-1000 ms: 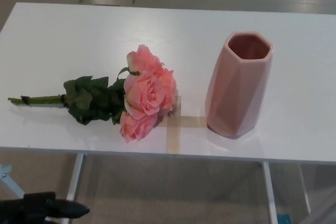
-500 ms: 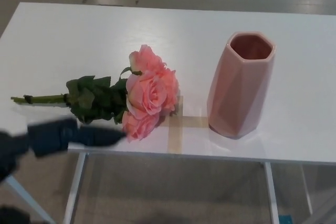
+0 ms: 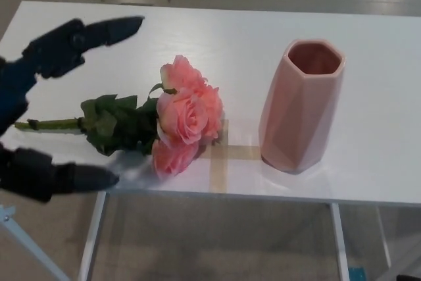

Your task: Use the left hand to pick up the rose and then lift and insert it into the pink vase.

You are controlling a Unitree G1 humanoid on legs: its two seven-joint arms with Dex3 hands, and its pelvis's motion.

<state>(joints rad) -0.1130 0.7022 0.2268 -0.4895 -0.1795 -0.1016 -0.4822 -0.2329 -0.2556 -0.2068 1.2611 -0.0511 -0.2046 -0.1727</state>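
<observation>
On white table [image 3: 276, 31]: vase [image 3: 300, 106] upright at right, mouth open upward. Rose [image 3: 141, 123] lies flat left of vase, well apart, blooms toward vase, stem pointing left. Left hand [image 3: 39, 110] spread wide, holds nothing, fingers [image 3: 99, 31] beyond stem, thumb [image 3: 72, 177] at near edge. Advice: lower straight, close on stem left of leaves, avoid crushing blooms, keep stem end free for vase mouth.

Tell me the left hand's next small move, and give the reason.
Probably lower the open black left hand onto the green stem of the pink rose bunch and close: its fingers straddle the stem without touching, and the bunch lies flat on the white table.
</observation>
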